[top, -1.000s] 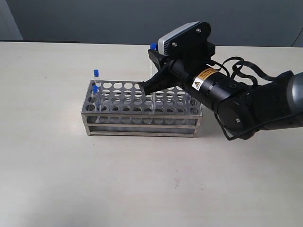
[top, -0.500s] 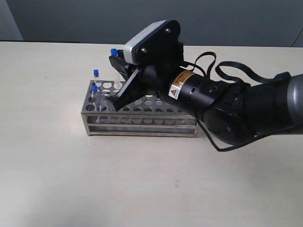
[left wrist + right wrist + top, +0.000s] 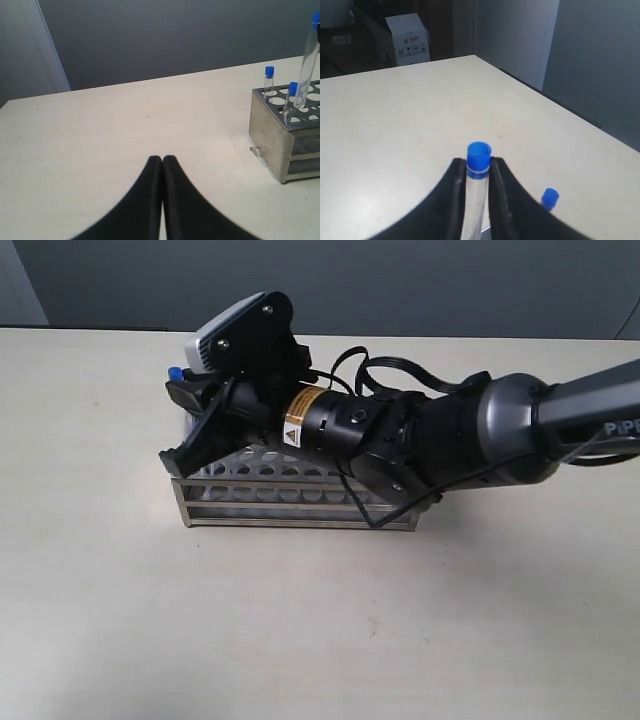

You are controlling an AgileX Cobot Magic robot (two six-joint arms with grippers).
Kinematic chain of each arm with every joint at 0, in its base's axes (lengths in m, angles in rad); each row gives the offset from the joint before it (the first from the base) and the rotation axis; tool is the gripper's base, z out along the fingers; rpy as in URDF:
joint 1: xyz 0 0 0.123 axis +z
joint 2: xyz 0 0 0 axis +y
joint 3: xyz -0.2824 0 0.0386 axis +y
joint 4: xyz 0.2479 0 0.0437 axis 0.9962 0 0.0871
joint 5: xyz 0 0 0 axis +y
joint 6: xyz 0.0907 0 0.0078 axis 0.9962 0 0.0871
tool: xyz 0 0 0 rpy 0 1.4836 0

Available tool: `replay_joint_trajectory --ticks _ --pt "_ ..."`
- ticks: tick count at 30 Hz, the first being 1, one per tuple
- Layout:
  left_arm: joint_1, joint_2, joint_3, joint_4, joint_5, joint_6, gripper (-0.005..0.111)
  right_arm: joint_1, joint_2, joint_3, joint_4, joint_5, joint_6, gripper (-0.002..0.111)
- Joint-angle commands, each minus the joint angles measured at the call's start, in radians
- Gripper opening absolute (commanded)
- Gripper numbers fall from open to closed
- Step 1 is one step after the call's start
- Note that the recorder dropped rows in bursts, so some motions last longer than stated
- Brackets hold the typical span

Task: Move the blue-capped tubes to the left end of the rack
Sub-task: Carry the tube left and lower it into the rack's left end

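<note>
We see the black right arm (image 3: 450, 440) now swung across the shiny stainless-steel holed rack (image 3: 300, 508) to its left end, the left gripper (image 3: 162, 162) idle and pressed together, the right gripper (image 3: 479, 167) clamped on a thin clear blue-capped tube (image 3: 306, 65) whose tip, shown only by the left wrist view, hovers just beside two seated tubes (image 3: 269, 80), seemingly ready to lower.

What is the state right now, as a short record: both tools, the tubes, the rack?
right tool: shut on a blue-capped tube, held above the left end of the rack
left tool: shut, empty, over the table, apart from the rack
seated tubes: two, blue-capped, in holes at the rack's left end
held tube's tip: near the top plate; in a hole or not, cannot tell
</note>
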Motion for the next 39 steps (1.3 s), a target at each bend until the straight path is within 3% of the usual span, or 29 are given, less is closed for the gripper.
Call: replay_joint_trajectory --ticks 1,39 --pt "0.001 -0.004 0.001 0.005 -0.002 -0.003 0.000 0.001 0.041 -0.056 -0.024 0.040 0.010 -0.001" --pt "0.001 -0.004 0.001 0.005 -0.002 -0.003 0.000 -0.028 0.089 -0.076 -0.012 0.087 -0.016 -0.001"
